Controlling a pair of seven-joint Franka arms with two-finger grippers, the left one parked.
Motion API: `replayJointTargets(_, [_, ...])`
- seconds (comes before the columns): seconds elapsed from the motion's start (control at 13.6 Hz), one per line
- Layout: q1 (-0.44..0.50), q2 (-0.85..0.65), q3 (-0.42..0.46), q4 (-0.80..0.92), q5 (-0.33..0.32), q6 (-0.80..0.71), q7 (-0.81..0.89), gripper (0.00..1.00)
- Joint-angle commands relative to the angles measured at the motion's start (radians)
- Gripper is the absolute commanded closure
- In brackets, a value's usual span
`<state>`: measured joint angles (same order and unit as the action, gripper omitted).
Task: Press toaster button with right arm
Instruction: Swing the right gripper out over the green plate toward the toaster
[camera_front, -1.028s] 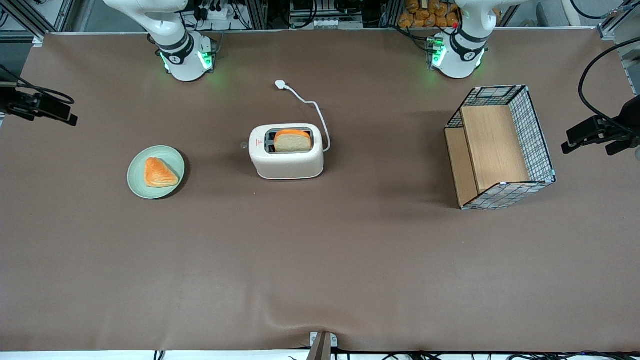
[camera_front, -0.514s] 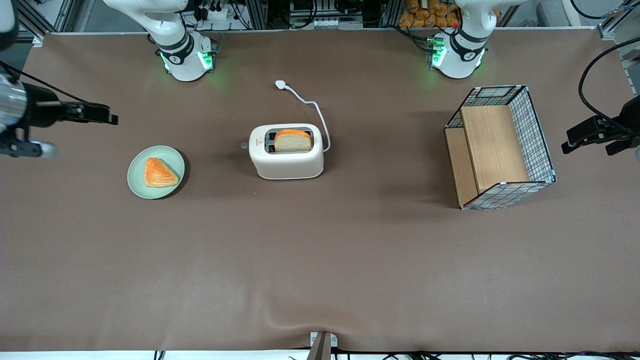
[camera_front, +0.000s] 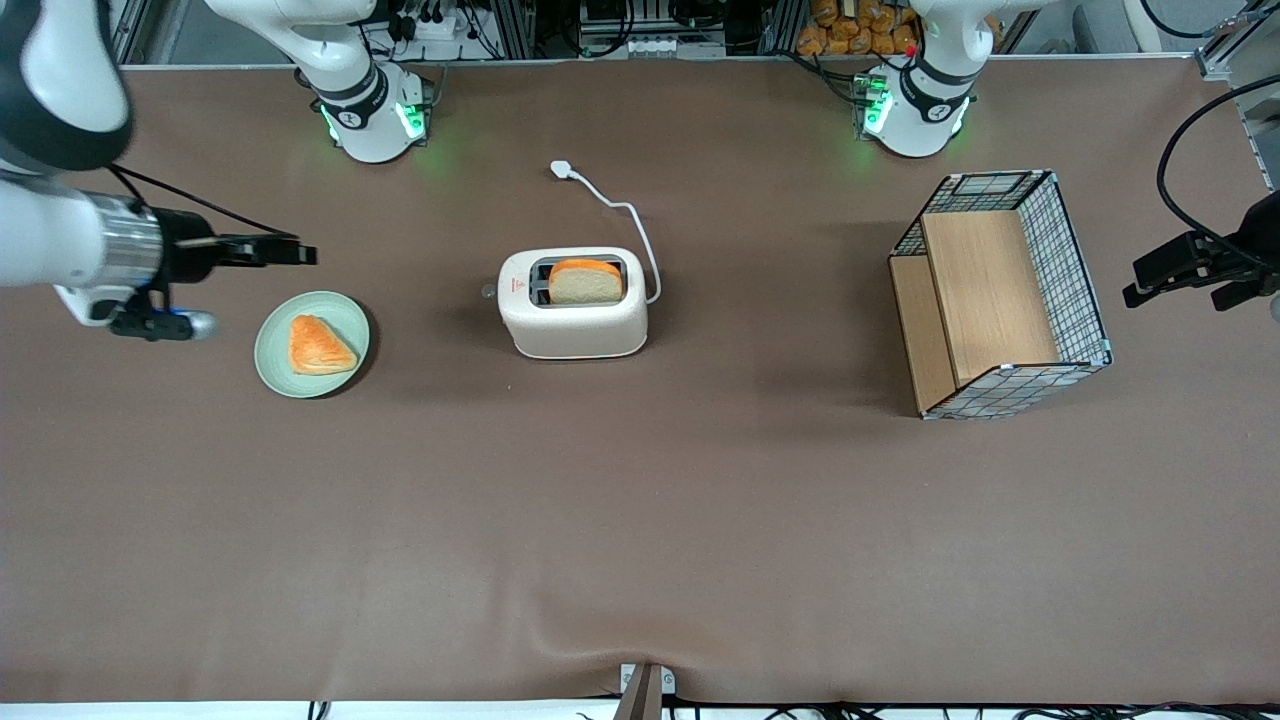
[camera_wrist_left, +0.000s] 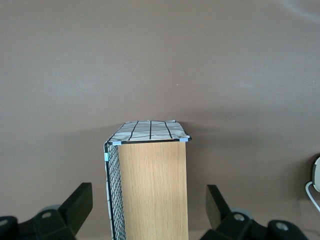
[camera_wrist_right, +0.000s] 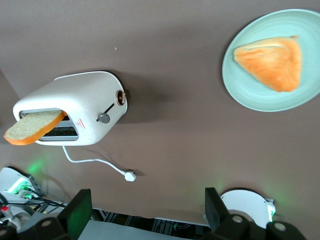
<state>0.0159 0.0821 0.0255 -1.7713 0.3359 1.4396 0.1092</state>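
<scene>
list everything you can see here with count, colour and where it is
toaster: 1, cream-white, mid-table
toaster button: 1, pale grey, on the toaster's narrow end facing the plate
bread slice: 1, orange crust, standing in a toaster slot
cord and plug: 1, white, farther from the front camera than the toaster
plate: 1, pale green, toward the working arm's end
pastry: 1, orange, on the plate
wire basket: 1, black mesh with wooden panels, toward the parked arm's end
table: 1, brown
gripper: 1, black, above the table beside the plate
</scene>
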Motion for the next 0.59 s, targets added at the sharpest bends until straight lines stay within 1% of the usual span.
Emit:
replayJointTargets(0.0, [0.068,-0.027,-0.003,-0.098,0.02,0.082,0.012,0.0])
replayJointTargets(0.07, [0.102,-0.028,-0.003,-0.128,0.02,0.128,0.014,0.0])
replayJointTargets(0.29, [0.145,-0.025,-0.001,-0.197,0.02,0.24,0.014,0.0])
replayJointTargets(0.51, [0.17,-0.016,-0.001,-0.238,0.02,0.271,0.026,0.0])
